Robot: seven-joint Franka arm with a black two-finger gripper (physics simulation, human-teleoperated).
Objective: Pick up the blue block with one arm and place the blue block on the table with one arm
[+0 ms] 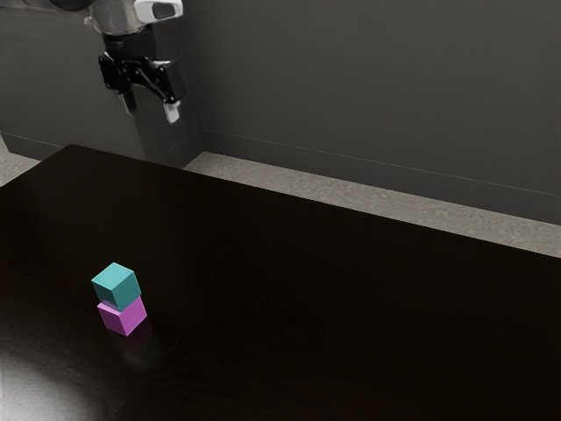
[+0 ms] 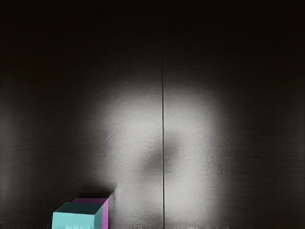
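Note:
High over the table's far left part in the exterior view, my gripper (image 1: 151, 112) hangs open, its two fingertips spread apart with nothing between them. The blue block (image 1: 117, 287), teal in colour, rests on top of a pink block (image 1: 126, 317) in the exterior view's lower left. Both blocks are well below my gripper and apart from it. From the wrist view, the blue block (image 2: 77, 218) appears at the lower edge, partly covering the pink block (image 2: 105, 214).
The dark, glossy table (image 1: 333, 307) stretches toward the exterior view's right. A grey wall (image 1: 377, 88) stands behind it. A thin seam runs across the tabletop (image 2: 228, 143) beside the blocks.

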